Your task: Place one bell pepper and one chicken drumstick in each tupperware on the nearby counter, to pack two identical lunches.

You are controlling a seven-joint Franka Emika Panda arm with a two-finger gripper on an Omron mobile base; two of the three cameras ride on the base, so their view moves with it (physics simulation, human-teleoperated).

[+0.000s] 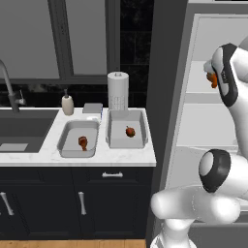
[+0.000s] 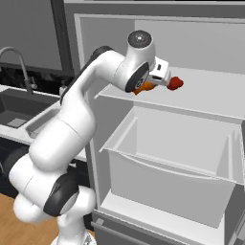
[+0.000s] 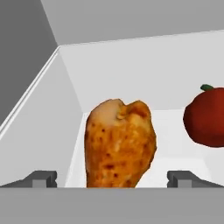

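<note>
The white arm (image 2: 72, 124) reaches up and forward, its pincer (image 3: 116, 179) tilted steeply down with both fingertips spread wide.

The counter (image 1: 127, 156) is carrying two tubs (image 1: 78, 138) side by side, a soap bottle (image 1: 68, 104) and a paper roll (image 1: 117, 91) behind them. A white shelf (image 2: 210, 95) is bearing a drumstick (image 3: 119, 144) and, seemingly, a pepper (image 3: 205, 116) to its right.
</note>
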